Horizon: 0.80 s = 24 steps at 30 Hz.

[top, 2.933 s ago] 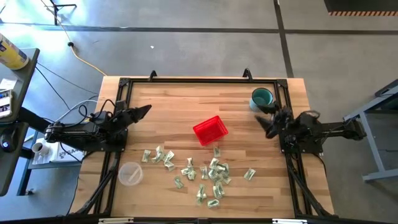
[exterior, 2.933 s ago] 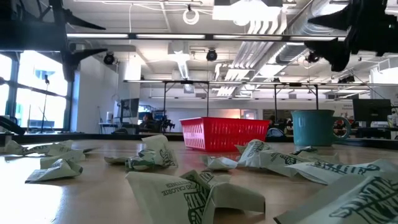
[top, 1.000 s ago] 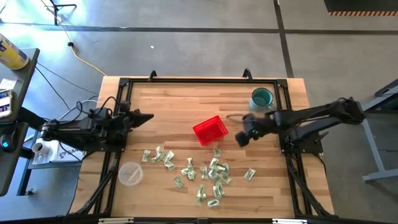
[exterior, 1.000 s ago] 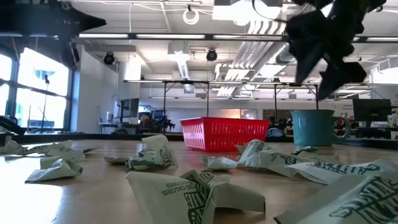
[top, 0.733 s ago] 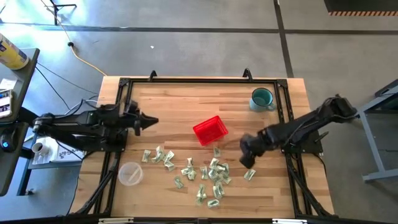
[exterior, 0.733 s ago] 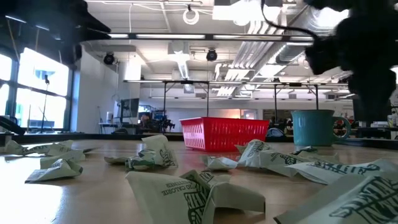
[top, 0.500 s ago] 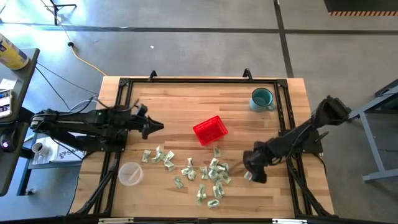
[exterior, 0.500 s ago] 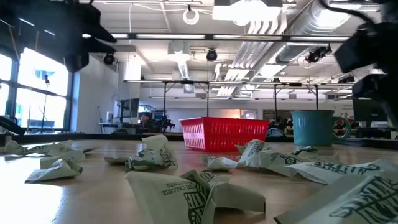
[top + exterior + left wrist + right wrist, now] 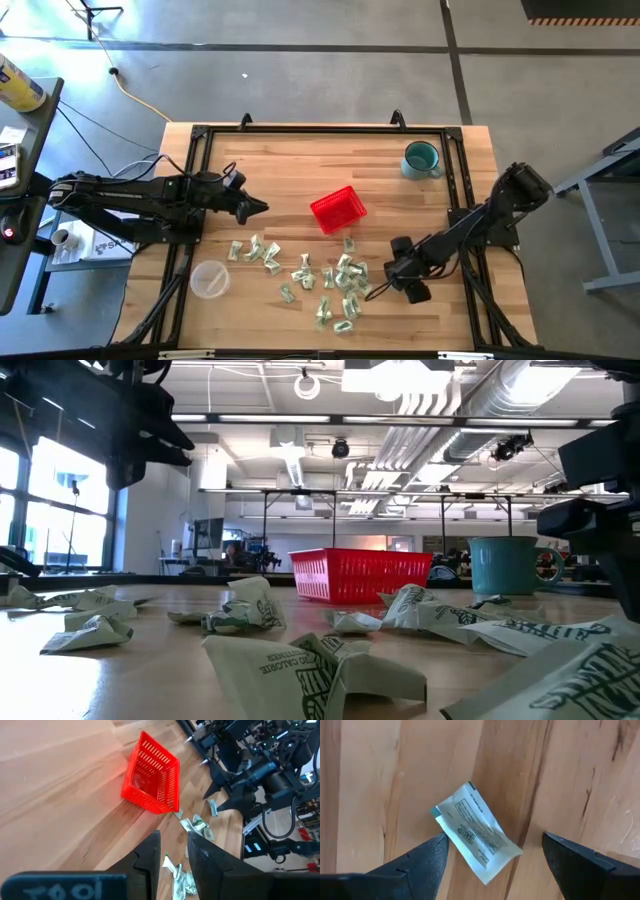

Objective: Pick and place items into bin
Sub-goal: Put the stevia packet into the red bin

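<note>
Several small pale green and white packets [image 9: 330,280] lie scattered on the near half of the wooden table, big in the low view's foreground [image 9: 300,660]. The red basket [image 9: 338,209] stands on its base at mid-table, also in the low view [image 9: 360,575] and the left wrist view [image 9: 150,775]. My right gripper [image 9: 400,280] is low over one lone packet [image 9: 475,837] lying flat at the right of the pile. It is open [image 9: 492,857], with a finger on either side, clear of the packet. My left gripper [image 9: 260,208] hovers part open left of the basket.
A teal mug [image 9: 421,158] stands near the far right corner. A clear plastic cup [image 9: 210,279] sits near the left near corner. Bare wood stretches along the far half and between the basket and my left gripper. A black frame [image 9: 320,128] rims the table.
My right gripper has swung from beside the basket and mug toward the near edge and come down over the lone packet at the right of the pile. My left gripper has reached out to the right and slightly nearer, toward the basket. Packets and basket have stayed put.
</note>
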{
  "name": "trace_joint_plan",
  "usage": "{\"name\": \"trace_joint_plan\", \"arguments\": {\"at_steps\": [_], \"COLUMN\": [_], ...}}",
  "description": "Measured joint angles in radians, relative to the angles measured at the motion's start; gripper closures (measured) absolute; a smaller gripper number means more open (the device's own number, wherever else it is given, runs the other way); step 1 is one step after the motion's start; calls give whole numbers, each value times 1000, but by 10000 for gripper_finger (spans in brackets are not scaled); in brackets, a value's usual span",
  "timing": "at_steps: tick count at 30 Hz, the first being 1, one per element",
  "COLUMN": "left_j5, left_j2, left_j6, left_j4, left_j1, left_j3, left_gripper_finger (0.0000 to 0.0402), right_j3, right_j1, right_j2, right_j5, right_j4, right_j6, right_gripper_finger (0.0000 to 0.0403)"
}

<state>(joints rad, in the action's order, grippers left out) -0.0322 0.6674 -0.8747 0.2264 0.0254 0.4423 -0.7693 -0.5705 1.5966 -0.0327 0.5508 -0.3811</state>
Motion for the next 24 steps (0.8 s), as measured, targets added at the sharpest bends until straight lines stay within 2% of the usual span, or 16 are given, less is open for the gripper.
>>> {"name": "trace_joint_plan", "arguments": {"at_steps": [3,6,17,20,24], "left_j5": [0,0,0,0,0], "left_j2": [0,0,0,0,0], "left_j6": [-18,-21,-24,-24,-25], "left_j4": [0,0,0,0,0], "left_j1": [0,0,0,0,0], "left_j3": [0,0,0,0,0], "left_gripper_finger": [269,269,269,269,269], "right_j3": [-2,-2,4,4,4], "right_j1": [0,0,8,12,12], "right_j2": [23,29,-7,-8,-9], "right_j5": [11,21,36,29,26], "right_j4": [21,35,42,42,33], "right_j6": [-40,-88,-251,-300,-337], "right_gripper_finger": [106,148,383,390,338]}}
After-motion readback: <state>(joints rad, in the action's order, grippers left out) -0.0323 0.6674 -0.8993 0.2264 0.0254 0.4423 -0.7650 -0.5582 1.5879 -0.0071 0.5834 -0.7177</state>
